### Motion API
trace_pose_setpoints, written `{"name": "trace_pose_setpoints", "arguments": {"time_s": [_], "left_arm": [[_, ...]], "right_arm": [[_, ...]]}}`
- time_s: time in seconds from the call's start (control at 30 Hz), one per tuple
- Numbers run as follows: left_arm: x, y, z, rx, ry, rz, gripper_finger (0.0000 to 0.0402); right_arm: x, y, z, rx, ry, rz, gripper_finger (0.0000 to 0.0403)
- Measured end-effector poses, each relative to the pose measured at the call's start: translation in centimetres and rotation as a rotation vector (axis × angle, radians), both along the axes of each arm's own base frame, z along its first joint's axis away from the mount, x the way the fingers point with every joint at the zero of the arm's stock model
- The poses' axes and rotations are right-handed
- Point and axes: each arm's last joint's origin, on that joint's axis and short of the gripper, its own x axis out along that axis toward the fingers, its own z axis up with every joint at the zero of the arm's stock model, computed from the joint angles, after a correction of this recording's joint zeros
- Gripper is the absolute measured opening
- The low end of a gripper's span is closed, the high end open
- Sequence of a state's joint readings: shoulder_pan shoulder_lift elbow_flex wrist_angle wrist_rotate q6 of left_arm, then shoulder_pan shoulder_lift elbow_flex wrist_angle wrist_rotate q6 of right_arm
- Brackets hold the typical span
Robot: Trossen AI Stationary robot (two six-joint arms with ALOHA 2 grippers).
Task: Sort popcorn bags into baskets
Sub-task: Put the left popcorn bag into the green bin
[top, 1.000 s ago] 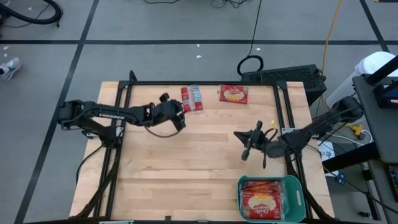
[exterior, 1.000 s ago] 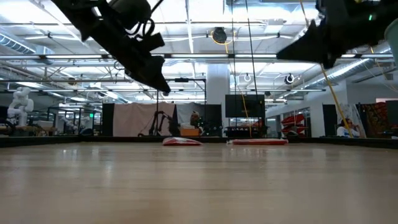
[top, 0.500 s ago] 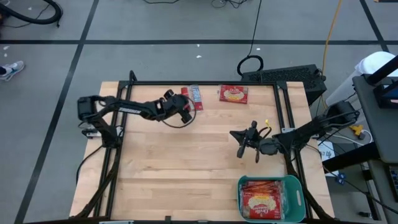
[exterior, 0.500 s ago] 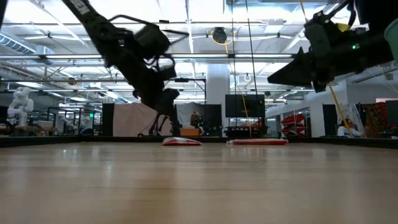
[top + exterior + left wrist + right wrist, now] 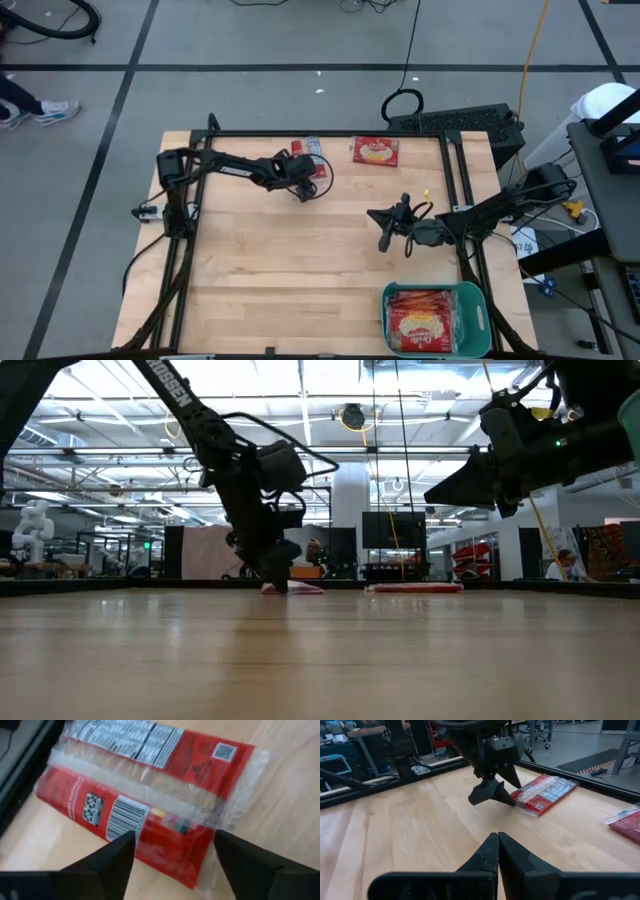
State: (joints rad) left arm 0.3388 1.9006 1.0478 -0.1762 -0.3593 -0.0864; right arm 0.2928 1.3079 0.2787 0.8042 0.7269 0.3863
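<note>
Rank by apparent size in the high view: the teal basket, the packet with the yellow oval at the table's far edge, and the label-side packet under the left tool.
1. Teal basket, clearly largest.
2. Yellow-oval packet.
3. Label-side packet: the left tool covers part of it, so it may really match the yellow-oval one.

Two popcorn bags (image 5: 375,151) lie beyond the basket (image 5: 476,300).

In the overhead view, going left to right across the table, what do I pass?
Left gripper, open over the label-side popcorn bag → popcorn bag with the yellow oval → right gripper, shut, hanging over bare wood → teal basket of packets at the near right corner.
</note>
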Motion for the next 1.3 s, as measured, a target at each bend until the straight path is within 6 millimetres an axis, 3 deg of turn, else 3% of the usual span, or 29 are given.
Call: {"name": "trace_pose_setpoints", "arguments": {"time_s": [0.2,0.33,0.5,0.73,1.07,1.3], "left_arm": [[0.4,0.2,-0.3,0.011,-0.012,-0.008,0.0334],[0.7,-0.7,-0.4,0.018,0.0,-0.033,0.0346],[0.9,-2.1,-0.4,-0.013,0.033,-0.114,0.0324],[0.8,-4.7,1.8,-0.034,0.011,-0.199,0.028],[1.1,-3.9,1.6,-0.018,-0.068,-0.148,0.0269],[1.3,-5.2,1.3,-0.114,-0.093,-0.243,0.0269]], "right_arm": [[0.0,0.0,0.0,0.001,-0.001,-0.002,0.0],[0.0,0.0,0.1,0.003,-0.008,-0.003,0.0],[0.1,-0.3,0.1,0.006,-0.01,-0.02,0.0],[0.1,-0.4,0.1,-0.003,-0.005,-0.019,0.0],[0.1,-0.3,0.1,0.003,-0.002,0.004,0.0],[0.1,-0.3,0.1,0.004,-0.003,0.006,0.0]]}}
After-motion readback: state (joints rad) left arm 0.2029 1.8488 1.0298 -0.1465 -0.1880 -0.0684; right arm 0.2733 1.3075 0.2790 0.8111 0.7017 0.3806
